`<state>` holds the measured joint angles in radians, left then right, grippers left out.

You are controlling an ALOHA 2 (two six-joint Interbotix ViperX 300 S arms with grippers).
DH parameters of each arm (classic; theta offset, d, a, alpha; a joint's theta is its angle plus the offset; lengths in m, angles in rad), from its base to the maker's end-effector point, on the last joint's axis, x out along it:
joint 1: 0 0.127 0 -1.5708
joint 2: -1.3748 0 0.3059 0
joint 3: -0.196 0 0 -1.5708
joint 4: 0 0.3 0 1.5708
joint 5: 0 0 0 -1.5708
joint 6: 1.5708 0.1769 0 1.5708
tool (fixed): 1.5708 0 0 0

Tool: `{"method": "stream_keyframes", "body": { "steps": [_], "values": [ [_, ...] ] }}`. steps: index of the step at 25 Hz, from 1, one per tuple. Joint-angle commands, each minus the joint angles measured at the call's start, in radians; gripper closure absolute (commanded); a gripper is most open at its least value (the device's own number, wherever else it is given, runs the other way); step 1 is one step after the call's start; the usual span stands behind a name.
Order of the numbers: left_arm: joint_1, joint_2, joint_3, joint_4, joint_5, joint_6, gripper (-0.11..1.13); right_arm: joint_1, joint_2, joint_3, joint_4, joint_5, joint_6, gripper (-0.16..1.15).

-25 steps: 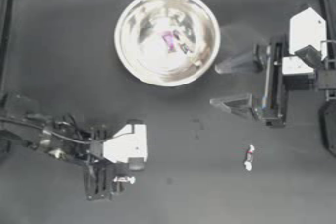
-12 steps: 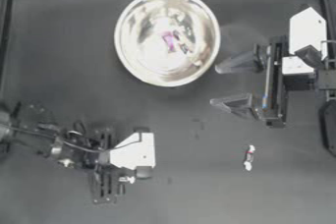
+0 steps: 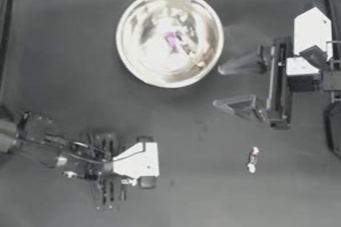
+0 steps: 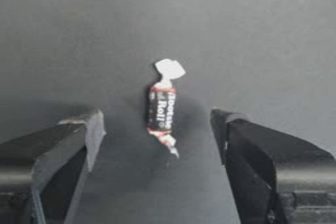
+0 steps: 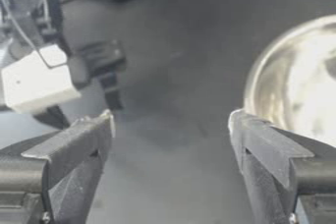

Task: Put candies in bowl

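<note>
The left hand point(image 4: 157, 125) hangs with jaws spread around a twist-wrapped candy point(image 4: 161, 107) on the counter point(image 3: 73, 71), not yet gripping; only the left wrist view shows this. Farther off, another candy point(image 3: 252, 159) lies loose. The right hand point(image 3: 230, 84) waits, jaws apart, beside the bowl point(image 3: 143, 66), which holds a pink candy point(image 3: 172, 41), so the task seems partly done

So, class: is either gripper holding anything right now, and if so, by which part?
Nothing is held. The left gripper has open jaws either side of a candy lying on the table, not gripping it. The right gripper is open and empty.
</note>
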<state>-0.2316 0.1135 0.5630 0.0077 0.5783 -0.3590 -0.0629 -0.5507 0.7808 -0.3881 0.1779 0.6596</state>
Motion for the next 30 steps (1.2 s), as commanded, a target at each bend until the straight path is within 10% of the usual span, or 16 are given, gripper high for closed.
{"method": "stream_keyframes", "body": {
  "steps": [1, 21, 30],
  "values": [
    [-0.003, -0.017, -0.018, 0.008, -0.002, -0.006, 0.05, 0.003, -0.015, -0.011, 0.008, -0.015, 0.000, -0.01],
    [-0.037, 0.054, -0.092, 0.138, 0.094, -0.098, 0.06, 0.003, -0.015, -0.005, 0.017, -0.023, 0.000, -0.01],
    [-0.044, 0.063, -0.092, 0.132, 0.075, -0.098, 0.32, 0.003, -0.037, 0.011, 0.018, -0.040, 0.002, -0.01]
  ]
}}
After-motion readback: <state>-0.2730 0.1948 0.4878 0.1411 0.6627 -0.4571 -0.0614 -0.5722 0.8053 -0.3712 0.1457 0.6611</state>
